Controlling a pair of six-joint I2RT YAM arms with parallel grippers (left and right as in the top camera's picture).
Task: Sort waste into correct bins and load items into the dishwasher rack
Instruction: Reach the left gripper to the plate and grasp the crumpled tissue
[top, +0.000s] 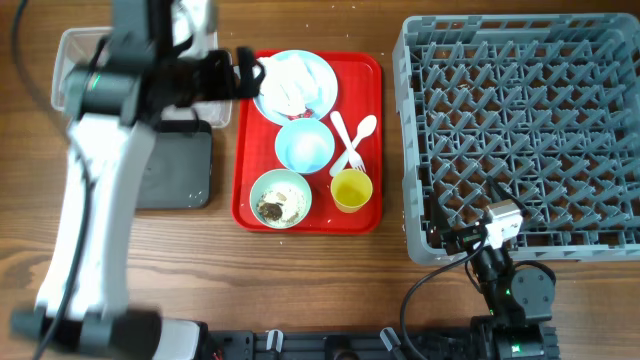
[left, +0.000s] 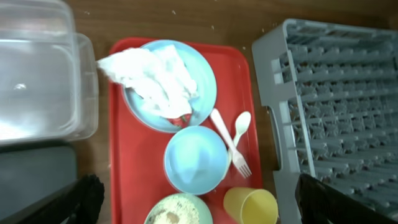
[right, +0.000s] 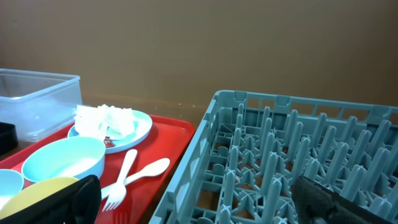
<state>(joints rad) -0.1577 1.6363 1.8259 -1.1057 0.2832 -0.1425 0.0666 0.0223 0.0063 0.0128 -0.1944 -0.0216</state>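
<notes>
The rack (top: 520, 130) stands empty on the right of the counter (top: 300, 290); the red tray (top: 245, 200) beside it is fully loaded, with tub (top: 75, 42) and black tray (top: 175, 170) to its left. The napkin (left: 149, 78) lies on the plate (left: 205, 84), overhanging towards the tub. The left gripper (top: 247, 72) hovers there, wide open and empty; the right gripper (right: 196, 186), equally spread and empty, sits by the rack. A low pinch may catch the plate rim and tip it against the bowl (left: 196, 158)
</notes>
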